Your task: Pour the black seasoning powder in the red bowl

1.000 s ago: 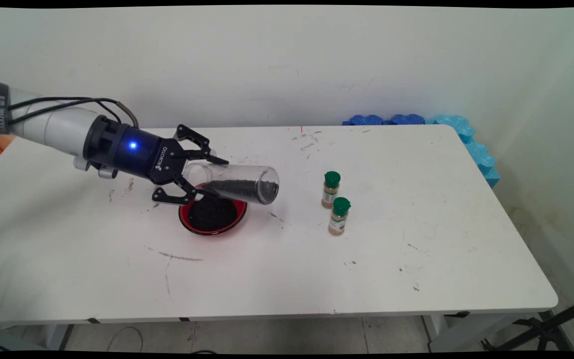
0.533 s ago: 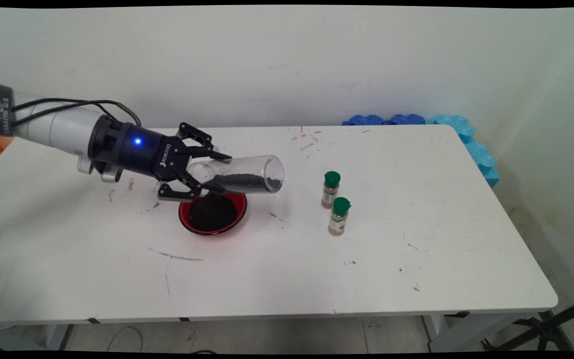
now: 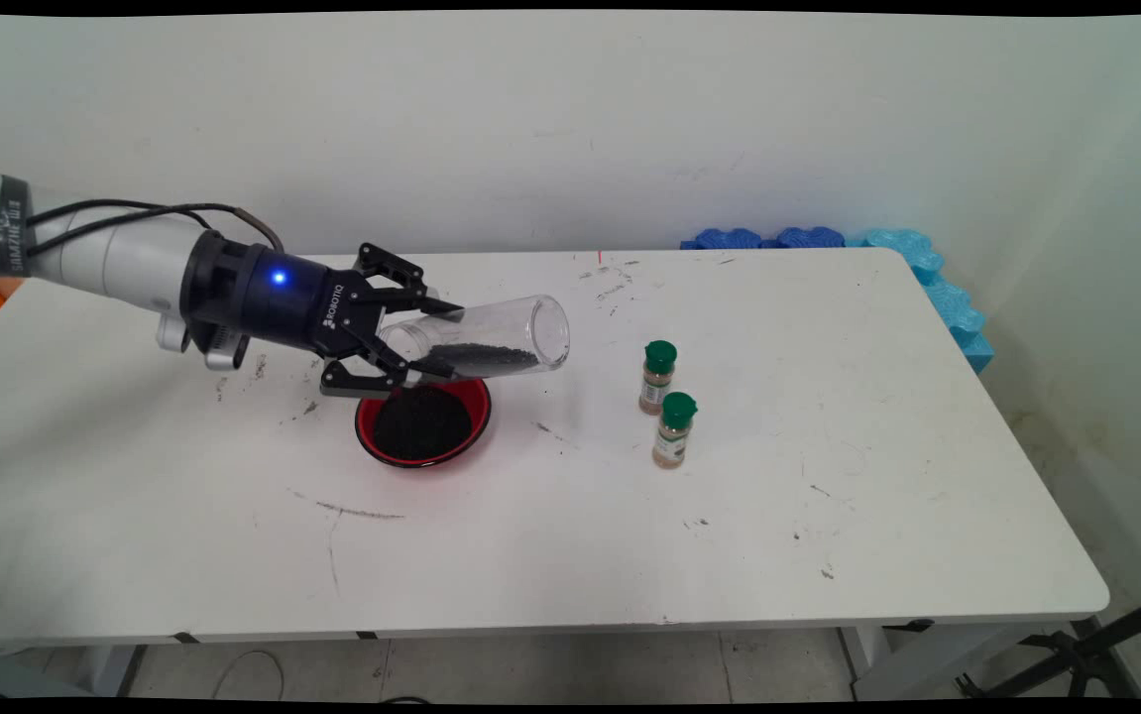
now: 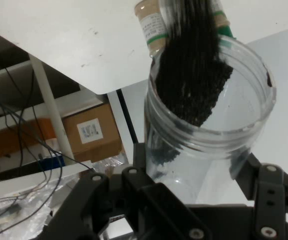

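My gripper [image 3: 443,342] is shut on a clear plastic jar [image 3: 501,342], gripping it near its threaded mouth. The jar lies almost level well above the table, its closed far end pointing right and tilted slightly upward. Black granules [image 3: 476,357] lie along its lower side. Directly below the gripper and the jar's mouth end sits a red bowl [image 3: 483,421] filled with black granules. In the hand view the jar [image 4: 208,150] rises between my gripper [image 4: 191,172] fingers, the granules [image 4: 193,75] heaped inside it, and a spice jar [image 4: 151,25] shows beyond it.
Two small spice jars with green caps stand right of the bowl, one [image 3: 658,377] farther back, one [image 3: 675,429] nearer. Blue foam pieces [image 3: 927,268] line the table's far right corner. The white table [image 3: 629,535] carries dark scuff marks.
The jar's far end has swung up from pointing slightly downward to slightly upward. The granules have slid from that end toward the mouth. The gripper stayed at about the same height.
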`<control>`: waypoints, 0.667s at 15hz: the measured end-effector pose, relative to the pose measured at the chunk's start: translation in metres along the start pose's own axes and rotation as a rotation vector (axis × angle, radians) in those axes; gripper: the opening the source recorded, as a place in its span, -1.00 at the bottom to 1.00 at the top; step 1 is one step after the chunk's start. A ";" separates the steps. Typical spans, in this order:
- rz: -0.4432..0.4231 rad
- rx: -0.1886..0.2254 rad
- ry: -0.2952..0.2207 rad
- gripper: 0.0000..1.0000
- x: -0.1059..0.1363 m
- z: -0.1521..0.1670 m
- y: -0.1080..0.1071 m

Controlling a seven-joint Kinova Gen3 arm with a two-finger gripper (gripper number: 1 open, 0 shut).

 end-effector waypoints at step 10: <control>-0.072 -0.038 -0.032 -1.00 -0.001 0.005 0.004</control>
